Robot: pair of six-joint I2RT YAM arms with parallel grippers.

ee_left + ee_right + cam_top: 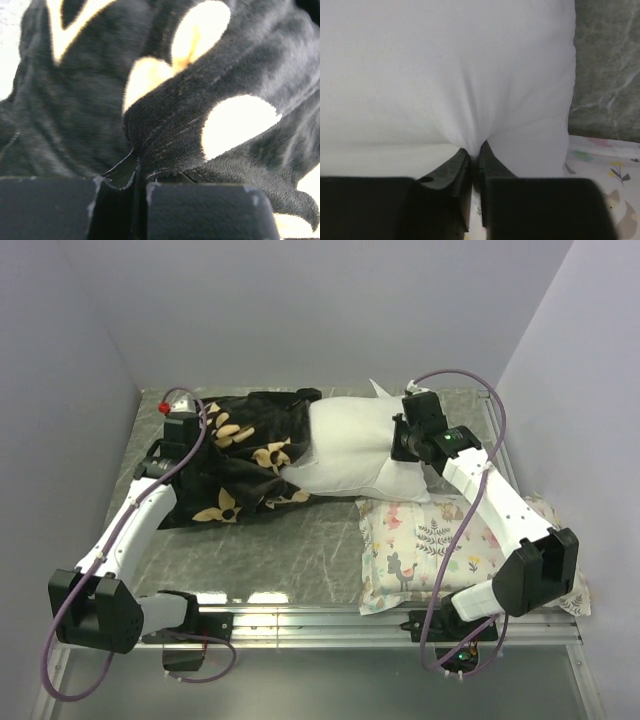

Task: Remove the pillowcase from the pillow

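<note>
From above, the pillowcase [240, 460] is seen bunched at the far left of the desk [290, 540], with the pillow [355, 445] bared to its right. Only the wrist views show the grips: the left fingers [122, 175] are clamped on black plush, and the right fingers [452, 167] are pinched nearly together on the pillow's white cloth, beside a printed pillow [605, 165].

Buried inside the pillowcase [235, 455]: left end of the pillow [355, 450]. Sunk in plush, unreadable from above: tips of the left end effector [136, 167]. Cut off by the edges of the left wrist view, and blurred: tan flower motifs [235, 125]. Partly covered by the right arm [500, 505]: printed pillow [415, 550].
</note>
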